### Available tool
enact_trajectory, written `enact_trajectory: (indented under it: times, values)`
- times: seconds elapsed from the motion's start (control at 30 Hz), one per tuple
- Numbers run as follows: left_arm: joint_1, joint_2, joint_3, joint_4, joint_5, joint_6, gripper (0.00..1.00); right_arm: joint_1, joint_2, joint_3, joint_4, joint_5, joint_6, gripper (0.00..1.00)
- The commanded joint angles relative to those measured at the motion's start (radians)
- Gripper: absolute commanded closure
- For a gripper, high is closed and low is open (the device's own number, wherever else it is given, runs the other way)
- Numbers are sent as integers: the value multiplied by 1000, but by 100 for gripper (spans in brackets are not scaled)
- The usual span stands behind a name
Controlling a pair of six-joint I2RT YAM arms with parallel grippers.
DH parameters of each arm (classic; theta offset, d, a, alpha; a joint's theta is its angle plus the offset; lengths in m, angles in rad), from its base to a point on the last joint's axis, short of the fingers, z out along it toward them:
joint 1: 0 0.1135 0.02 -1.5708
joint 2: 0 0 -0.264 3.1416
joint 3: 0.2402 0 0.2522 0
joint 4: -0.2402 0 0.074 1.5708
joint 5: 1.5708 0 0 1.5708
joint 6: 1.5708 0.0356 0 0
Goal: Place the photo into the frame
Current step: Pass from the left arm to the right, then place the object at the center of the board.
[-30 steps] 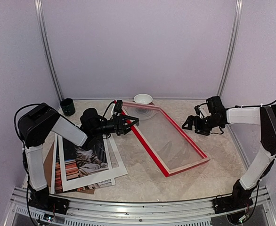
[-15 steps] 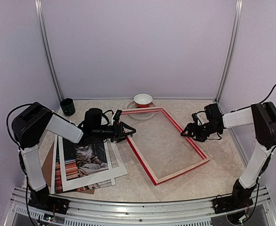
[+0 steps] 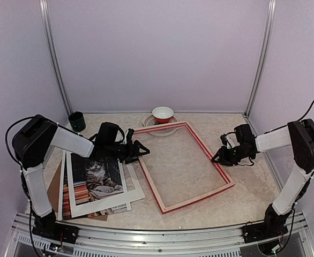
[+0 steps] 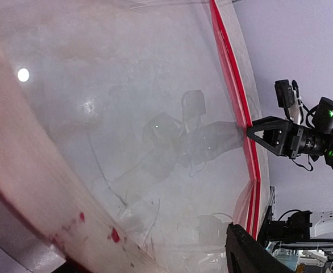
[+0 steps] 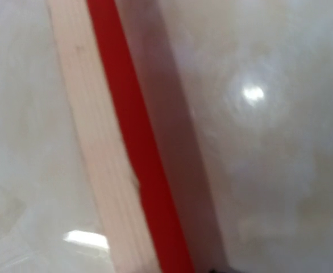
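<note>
Two grippers flank the frame [image 3: 186, 163], back-up on the worktop [image 3: 243, 198]: left gripper [image 3: 140, 150], jaws spread, at its left rail, right gripper [image 3: 218, 157] at its right rail, jaws closing; with squaring it seemingly in hand, the photo [image 3: 95, 178] just left of it needs lifting in next.

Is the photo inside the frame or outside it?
Outside. The photo lies to the left of the frame; nothing lies inside it.

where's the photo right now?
Top view, left side: the photo lies flat under the white mat, just left of the frame.
</note>
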Motion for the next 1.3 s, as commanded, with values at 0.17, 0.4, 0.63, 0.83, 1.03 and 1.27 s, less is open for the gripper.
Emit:
enact_trajectory:
  times: [0.17,0.4,0.63,0.83,1.03,1.27]
  values:
    - [-16,-11,66,-156,-168,34,30,-5,-149,-100,29,78,53,79]
    - [-20,-105,82,-227,-312,36,27,-4,-226,-123,21,106,55,89]
    - [-18,-130,202,-324,-400,104,26,-4,-284,-155,36,86,4,89]
    - [-8,-52,317,-351,-380,131,26,5,-312,-180,58,27,-38,95]
    - [-7,25,435,-433,-394,187,26,16,-338,-199,52,26,-72,95]
    - [-9,66,476,-454,-399,222,26,59,-307,-202,41,38,-87,93]
